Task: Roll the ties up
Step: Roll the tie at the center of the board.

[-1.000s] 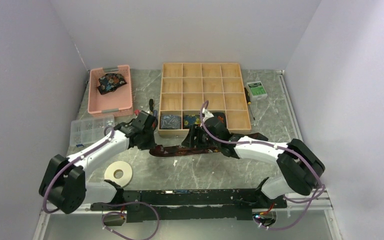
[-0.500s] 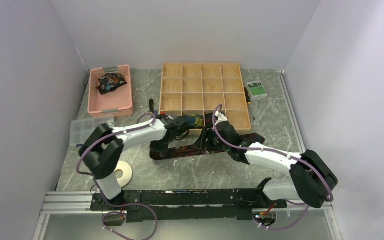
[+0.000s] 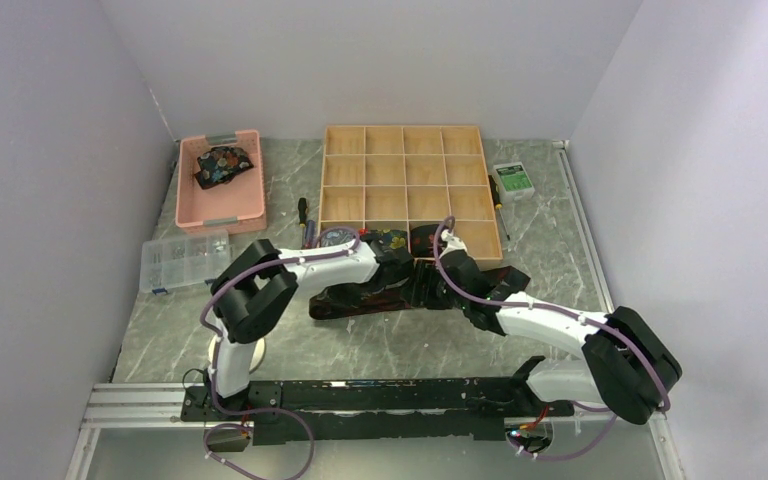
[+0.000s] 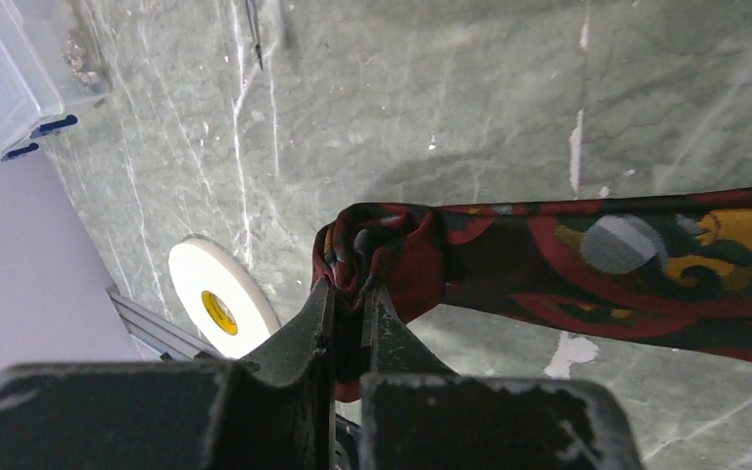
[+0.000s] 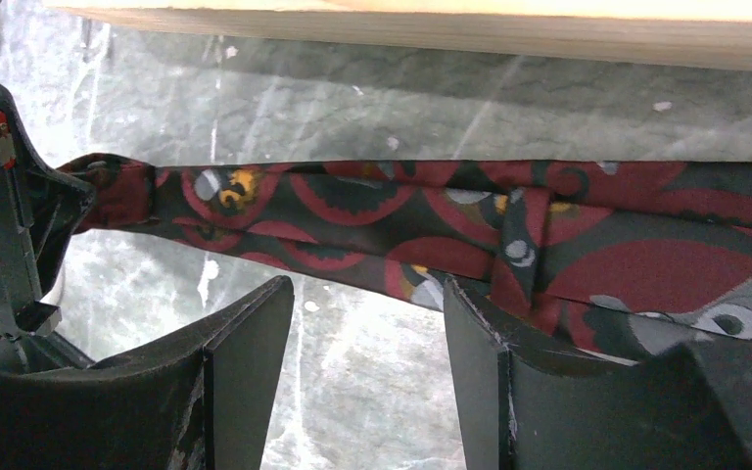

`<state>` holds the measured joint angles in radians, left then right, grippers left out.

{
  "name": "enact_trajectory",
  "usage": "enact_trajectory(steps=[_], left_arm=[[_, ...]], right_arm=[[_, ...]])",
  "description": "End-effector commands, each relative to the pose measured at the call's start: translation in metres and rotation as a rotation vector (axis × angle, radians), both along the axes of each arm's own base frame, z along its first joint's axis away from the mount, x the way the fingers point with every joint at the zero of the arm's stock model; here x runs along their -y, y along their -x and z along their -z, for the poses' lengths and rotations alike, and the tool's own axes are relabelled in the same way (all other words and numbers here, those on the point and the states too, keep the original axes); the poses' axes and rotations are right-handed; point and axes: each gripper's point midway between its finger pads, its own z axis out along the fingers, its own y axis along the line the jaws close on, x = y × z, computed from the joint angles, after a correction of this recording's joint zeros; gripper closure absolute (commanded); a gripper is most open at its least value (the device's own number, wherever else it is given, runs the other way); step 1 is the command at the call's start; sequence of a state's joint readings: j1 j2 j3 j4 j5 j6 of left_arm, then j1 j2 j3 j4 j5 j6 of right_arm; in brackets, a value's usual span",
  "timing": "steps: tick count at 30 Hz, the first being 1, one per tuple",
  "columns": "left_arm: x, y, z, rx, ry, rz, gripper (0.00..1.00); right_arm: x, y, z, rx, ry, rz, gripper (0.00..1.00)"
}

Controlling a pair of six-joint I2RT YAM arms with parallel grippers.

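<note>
Grey-green marble table [image 3: 380,345], pale walls on three sides. My left gripper [image 4: 346,289] is pressed together on the bunched end of the tie [image 4: 597,255]. The fabric is pinched between the tips and wadded into a small lump there. From that lump the tie runs out as a flat strip, maroon and black with red, grey and yellow shapes. It lies on the table just in front of the near wall of the wooden tray [image 3: 403,129].

My right gripper [image 5: 365,289] is spread wide with nothing between the fingers. The tie lies crosswise just past the tips, and one finger [image 5: 480,333] sits at its lower edge; I can't tell if it touches. The two grippers are close together by the tray's front edge.

Front row of the tray: three rolled ties [image 3: 390,239] in neighbouring compartments, partly hidden by my left arm.

Further out:
- Pink basket [image 3: 222,205] at far left, with a bundled tie [image 3: 223,163] in it.
- Clear parts box [image 3: 182,260] nearer than the basket.
- White tape roll [image 4: 217,299] on the table near my left arm.
- Screwdriver [image 3: 303,212] just left of the tray.
- Green-and-white box [image 3: 512,178] to the tray's right.
</note>
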<state>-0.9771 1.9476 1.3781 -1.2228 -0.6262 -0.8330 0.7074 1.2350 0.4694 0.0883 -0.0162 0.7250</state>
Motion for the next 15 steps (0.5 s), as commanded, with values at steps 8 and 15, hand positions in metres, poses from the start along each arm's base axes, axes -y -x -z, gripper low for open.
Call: enact_trajectory(steps=[8,15], left_arm=[[0.049,-0.002,0.018,-0.02,0.11,0.041,0.82],[0.067,0.002,0.021,-0.023,0.229,0.051,0.51]], right_arm=[[0.017,-0.003,0.009,0.017,0.027,0.055,0.38],[0.018,-0.002,0.007,0.021,0.032,0.052,0.38]])
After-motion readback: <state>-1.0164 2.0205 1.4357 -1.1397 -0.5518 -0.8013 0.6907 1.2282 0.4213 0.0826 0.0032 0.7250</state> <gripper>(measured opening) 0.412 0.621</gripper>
